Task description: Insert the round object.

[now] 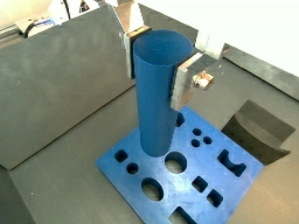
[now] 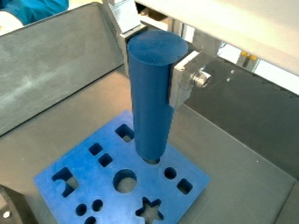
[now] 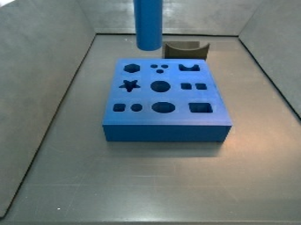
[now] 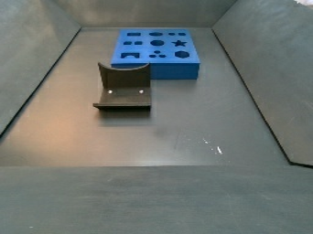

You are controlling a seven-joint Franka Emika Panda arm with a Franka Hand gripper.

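Observation:
My gripper (image 1: 158,54) is shut on the round object (image 1: 156,101), a long smooth blue cylinder held upright by its top end. Two silver fingers are pressed against its opposite sides. Both wrist views show this grip (image 2: 155,59) on the cylinder (image 2: 152,101). Its lower end hangs above the flat blue block (image 1: 193,179) with shaped holes, near a large round hole (image 1: 176,162). In a side view the cylinder (image 3: 150,25) hangs over the block's (image 3: 165,98) far edge, with the gripper out of frame. The other side view shows the block (image 4: 159,53) and the dark bracket, but not the cylinder.
The fixture, a dark L-shaped bracket, stands on the floor beside the block (image 3: 186,50) and shows in the other side view (image 4: 123,89) and a wrist view (image 1: 263,131). Grey sloping walls (image 3: 53,105) enclose the floor on all sides.

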